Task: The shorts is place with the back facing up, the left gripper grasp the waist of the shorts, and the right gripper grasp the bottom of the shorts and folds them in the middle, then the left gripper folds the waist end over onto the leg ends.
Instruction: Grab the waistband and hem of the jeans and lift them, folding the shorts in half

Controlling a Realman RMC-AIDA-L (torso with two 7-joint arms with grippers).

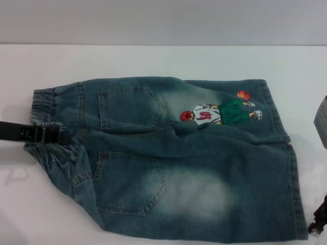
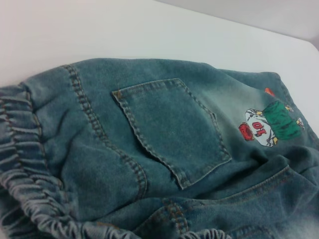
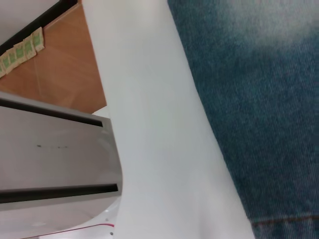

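The blue denim shorts (image 1: 179, 168) lie flat on the white table (image 1: 153, 61) with both back pockets facing up. The elastic waist (image 1: 43, 99) is on the left and the leg ends (image 1: 296, 194) on the right. A cartoon print (image 1: 219, 113) marks the far leg. My left gripper (image 1: 64, 137), a black bar, reaches in from the left edge and rests at the middle of the bunched waist. The left wrist view shows the waist (image 2: 20, 149), a back pocket (image 2: 169, 129) and the print (image 2: 269, 124) close up. My right gripper (image 1: 318, 222) shows partly at the near right corner, just beside the leg hem (image 3: 284, 221).
A grey box-like part of my right arm shows at the head view's right edge. In the right wrist view, the table edge (image 3: 99, 74) drops to a wooden floor (image 3: 65, 64), with a grey machine housing (image 3: 55, 149) below it.
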